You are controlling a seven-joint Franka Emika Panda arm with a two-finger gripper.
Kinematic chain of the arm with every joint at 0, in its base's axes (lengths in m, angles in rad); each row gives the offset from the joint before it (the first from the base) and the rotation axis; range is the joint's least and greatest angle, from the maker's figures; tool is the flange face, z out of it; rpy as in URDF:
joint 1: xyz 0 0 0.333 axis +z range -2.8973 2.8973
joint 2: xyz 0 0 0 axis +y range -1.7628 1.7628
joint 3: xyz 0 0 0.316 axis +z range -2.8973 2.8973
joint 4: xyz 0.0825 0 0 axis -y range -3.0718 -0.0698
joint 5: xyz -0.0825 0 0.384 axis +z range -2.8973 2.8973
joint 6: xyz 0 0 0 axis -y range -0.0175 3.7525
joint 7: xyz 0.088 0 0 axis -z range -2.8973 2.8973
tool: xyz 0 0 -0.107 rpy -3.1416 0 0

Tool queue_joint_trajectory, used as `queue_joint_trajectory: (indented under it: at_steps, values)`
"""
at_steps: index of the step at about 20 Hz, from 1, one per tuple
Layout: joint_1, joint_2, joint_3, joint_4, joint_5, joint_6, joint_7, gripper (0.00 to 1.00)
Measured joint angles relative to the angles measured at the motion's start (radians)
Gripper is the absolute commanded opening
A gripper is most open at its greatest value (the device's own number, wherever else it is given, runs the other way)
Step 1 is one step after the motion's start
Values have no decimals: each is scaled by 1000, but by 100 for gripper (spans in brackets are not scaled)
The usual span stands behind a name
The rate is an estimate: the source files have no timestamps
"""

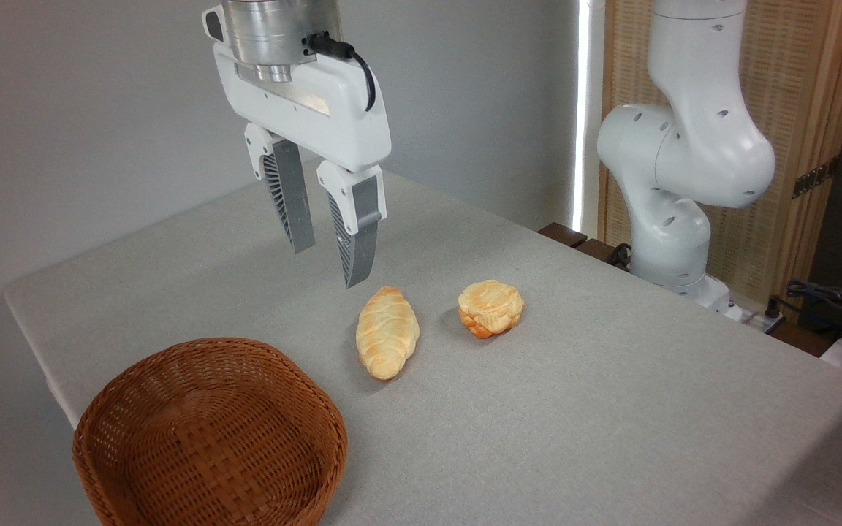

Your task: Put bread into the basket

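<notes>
The gripper [327, 264] hangs above the table [611, 409] with its two ribbed grey fingers [354, 245] spread apart and nothing between them, tips pointing down. Its white plastic body sits under a brushed metal cylinder [275, 33], with a black cable [351, 58] looping off the side.

Just below and a little to the right of the fingertips lies the bread [387, 332], flat on the table and clear of the gripper. It is a long, pale golden loaf with a plaited top and tapering ends, one end pointing far, the other near. To its right, near but not touching, sits a small round bun [490, 307], more orange-brown, with a bumpy crust and a split around its middle.

The basket [209, 438] stands at the near left corner of the table, well apart from the loaf. It is round and shallow, woven from reddish-brown wicker in tight rows, and holds nothing.

The tabletop is covered in a light grey, finely grained cloth-like surface. On the far right rises the arm's smooth white base [677, 183], in rounded jointed segments, in front of a pale woven screen with a wooden frame [801, 109]. More dark cables [830, 299] lie at the right edge.
</notes>
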Motion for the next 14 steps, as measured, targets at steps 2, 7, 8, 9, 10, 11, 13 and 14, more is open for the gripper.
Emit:
queue_joint_trajectory:
  at_steps: [2, 7, 8, 9, 10, 11, 13, 14]
  values:
    - [0, 0, 0, -1, 0, 0, 0, 100]
    - [1, 0, 0, -6, 0, 0, 0, 100]
    - [1, 0, 0, -6, 0, 0, 0, 100]
    - [1, 0, 0, -7, 0, -1, 0, 100]
    - [1, 0, 0, -7, 0, -1, 0, 100]
    - [1, 0, 0, -8, 0, -1, 0, 100]
    - [1, -1, 0, -10, 0, -2, 0, 100]
    - [1, -1, 0, -10, 0, -2, 0, 100]
